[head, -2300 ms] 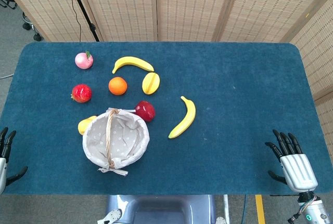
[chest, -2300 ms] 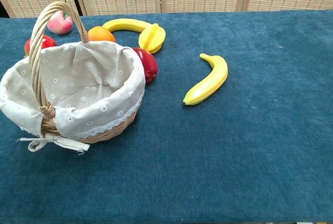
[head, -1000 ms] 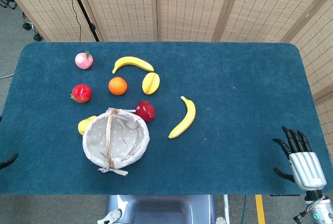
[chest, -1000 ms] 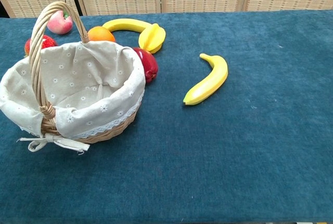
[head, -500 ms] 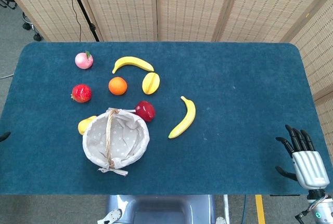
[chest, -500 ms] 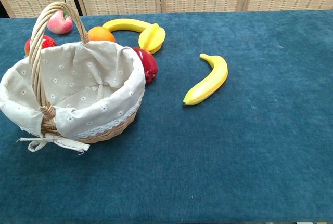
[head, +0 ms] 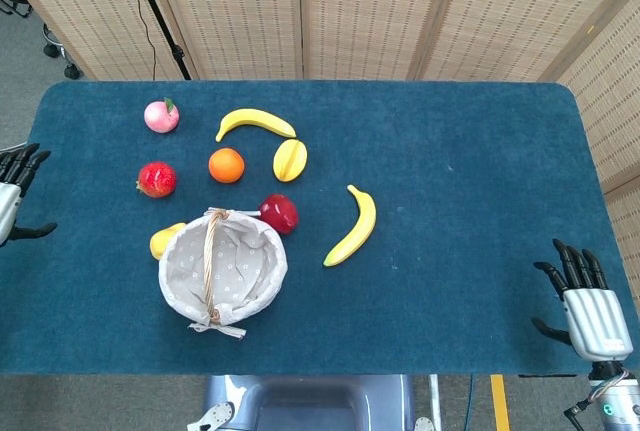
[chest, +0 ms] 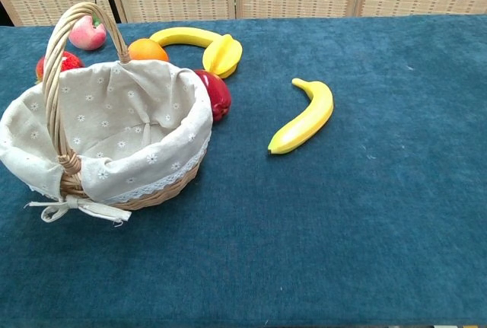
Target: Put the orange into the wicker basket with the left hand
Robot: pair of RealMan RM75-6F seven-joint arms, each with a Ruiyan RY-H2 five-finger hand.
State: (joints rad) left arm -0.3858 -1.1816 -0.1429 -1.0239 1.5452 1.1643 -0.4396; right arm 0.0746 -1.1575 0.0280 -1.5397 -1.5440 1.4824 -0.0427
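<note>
your left hand (head: 10, 206) is spread and holds nothing at the table's left edge; the orange (head: 226, 165) lies well to its right, just beyond the basket (head: 170, 281); your right hand (head: 590, 311) is spread too

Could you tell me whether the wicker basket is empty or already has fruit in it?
Empty. The chest view shows only bare cloth lining inside the wicker basket; the orange sits on the table behind it.

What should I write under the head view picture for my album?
Fruit sits around an empty basket on a blue table; the orange waits while the left hand hovers at the edge.
</note>
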